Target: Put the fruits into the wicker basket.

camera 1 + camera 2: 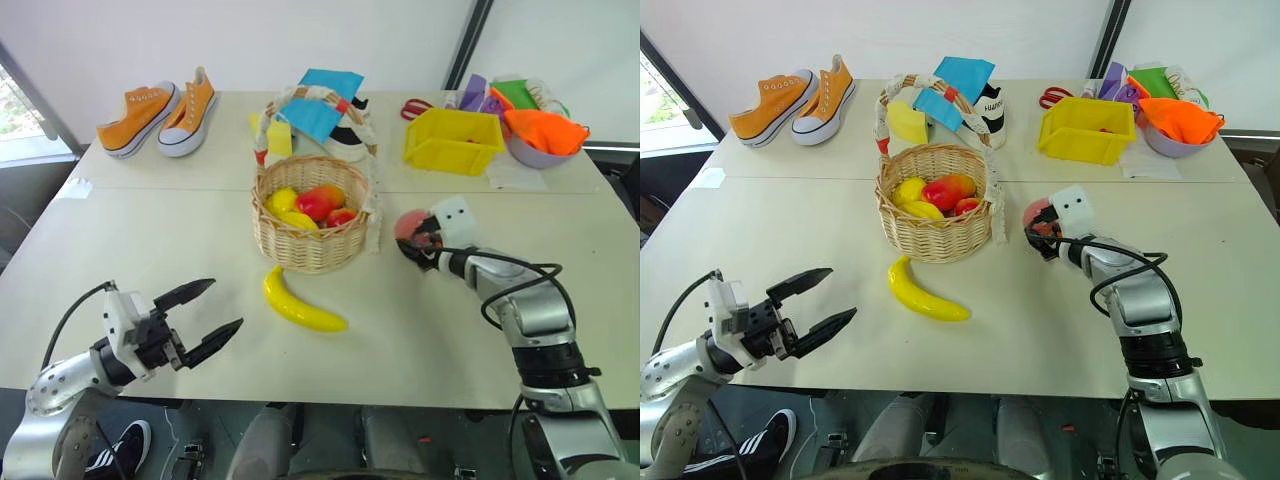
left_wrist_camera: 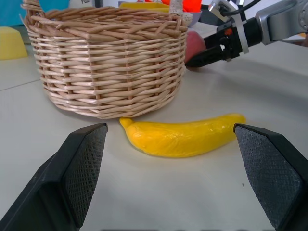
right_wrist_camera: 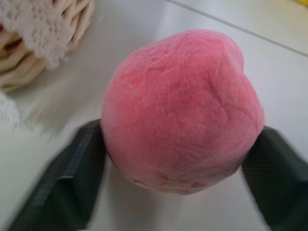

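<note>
The pink peach [image 3: 182, 111] is seen on the white table [image 1: 150, 240], just to the right of the wicker basket [image 1: 312, 240]. It is hugged on both sides by the two black fingers [image 3: 67, 178] of the right gripper [image 1: 415, 242], and both fingers look pressed against it, so the peach is taken to be gripped (it still sits low, at the table top).

The yellow banana [image 1: 300, 302] is laid flat on the table, just in front of the basket and not touching it. A few small red and yellow fruits [image 1: 312, 205] are held inside the basket already. The basket's tall handle [image 1: 310, 98] is wrapped in white with red bands.

The left gripper [image 1: 205, 315] is held low over the near left part of the table, well apart from the banana. Its fingers are spread wide and nothing is held between them.

Farther back, a pair of orange shoes [image 1: 160, 115], a yellow bin [image 1: 452, 140] and a bowl [image 1: 540, 150] with orange cloth are seen.
</note>
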Tool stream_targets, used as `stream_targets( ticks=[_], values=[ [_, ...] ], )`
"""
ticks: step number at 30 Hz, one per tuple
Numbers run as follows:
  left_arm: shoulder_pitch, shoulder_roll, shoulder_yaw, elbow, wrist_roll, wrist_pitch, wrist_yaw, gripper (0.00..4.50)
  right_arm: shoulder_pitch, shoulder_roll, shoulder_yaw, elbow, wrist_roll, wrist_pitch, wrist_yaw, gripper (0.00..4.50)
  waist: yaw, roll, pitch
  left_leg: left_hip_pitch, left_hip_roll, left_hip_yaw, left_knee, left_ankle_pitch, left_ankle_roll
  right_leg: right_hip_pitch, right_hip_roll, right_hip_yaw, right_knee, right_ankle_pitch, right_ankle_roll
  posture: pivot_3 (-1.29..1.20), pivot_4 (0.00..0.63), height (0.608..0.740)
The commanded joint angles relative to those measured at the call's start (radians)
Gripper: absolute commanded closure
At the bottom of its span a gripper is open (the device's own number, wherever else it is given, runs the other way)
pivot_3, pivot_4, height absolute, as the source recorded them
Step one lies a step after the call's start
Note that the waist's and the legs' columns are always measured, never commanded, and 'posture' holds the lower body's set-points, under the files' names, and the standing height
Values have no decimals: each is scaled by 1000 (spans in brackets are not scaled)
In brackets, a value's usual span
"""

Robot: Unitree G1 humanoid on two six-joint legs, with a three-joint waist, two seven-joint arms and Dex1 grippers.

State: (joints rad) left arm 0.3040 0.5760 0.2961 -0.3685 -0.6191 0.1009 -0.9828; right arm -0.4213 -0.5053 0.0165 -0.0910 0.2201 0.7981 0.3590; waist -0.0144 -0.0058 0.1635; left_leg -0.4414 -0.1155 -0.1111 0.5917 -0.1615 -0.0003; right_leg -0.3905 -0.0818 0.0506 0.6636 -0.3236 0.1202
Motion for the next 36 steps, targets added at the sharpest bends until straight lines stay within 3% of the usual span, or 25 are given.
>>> stream_targets(
  ticks=[1, 8, 12, 15, 19, 23, 29, 36],
  values=[
    [-9, 0, 0, -21, 5, -17, 2, 0, 2, -2, -68, -58, 22, -21, 8, 1106, 1, 0, 0, 0, 0, 0, 0, 0, 0, 0, 0, 0, 0, 0, 0, 0, 150, 740],
    [-37, -12, 13, 16, 0, -28, 18, 0, 190, -120, -216, -281, 181, -42, 232, 1106, 7, 0, 0, -1, 0, 0, 0, 0, 0, 0, 0, 0, -1, 0, 0, 0, 150, 740],
    [-59, -15, 35, 50, -5, -45, 11, 0, 354, -227, -332, -462, 369, 11, 416, 1106, 1, 0, 0, -1, 0, 0, 0, -1, 1, 2, -1, -1, -2, 0, 0, 0, 150, 740],
    [-68, -13, 41, 75, -4, -60, 1, 0, 366, -253, -370, -555, 508, 86, 434, 1106, -6, 0, 0, -1, 2, 2, 0, -1, 1, 3, -1, 0, -2, 0, -1, 0, 150, 740],
    [-99, -11, 34, 106, 1, -73, -4, 0, 154, -216, -262, -610, 592, 174, 311, 1106, -9, 0, 0, -1, 6, 6, 0, -1, 1, 1, -2, -2, -2, 1, -4, 0, 150, 740],
    [-131, -15, 9, 116, 14, -72, 1, 0, -117, -17, -67, -519, 530, 184, 157, 1106, -5, -1, 0, -2, 8, 7, 0, -1, 1, 0, -3, -5, -5, 3, -7, 0, 150, 740],
    [-133, -31, -15, 113, 33, -74, 5, 0, -278, 101, 188, -293, 260, -7, 111, 1106, 2, -2, 0, -3, 5, 6, -1, -2, 3, -4, -6, -8, -9, 6, -3, 0, 150, 740],
    [-94, -42, -5, 85, 36, -77, 19, 0, -334, 176, 221, -161, 135, -135, 105, 1106, -1, -2, 0, -2, 5, 6, -1, -2, 3, -4, -5, -8, -8, 7, -1, 0, 150, 740]
  ],
)
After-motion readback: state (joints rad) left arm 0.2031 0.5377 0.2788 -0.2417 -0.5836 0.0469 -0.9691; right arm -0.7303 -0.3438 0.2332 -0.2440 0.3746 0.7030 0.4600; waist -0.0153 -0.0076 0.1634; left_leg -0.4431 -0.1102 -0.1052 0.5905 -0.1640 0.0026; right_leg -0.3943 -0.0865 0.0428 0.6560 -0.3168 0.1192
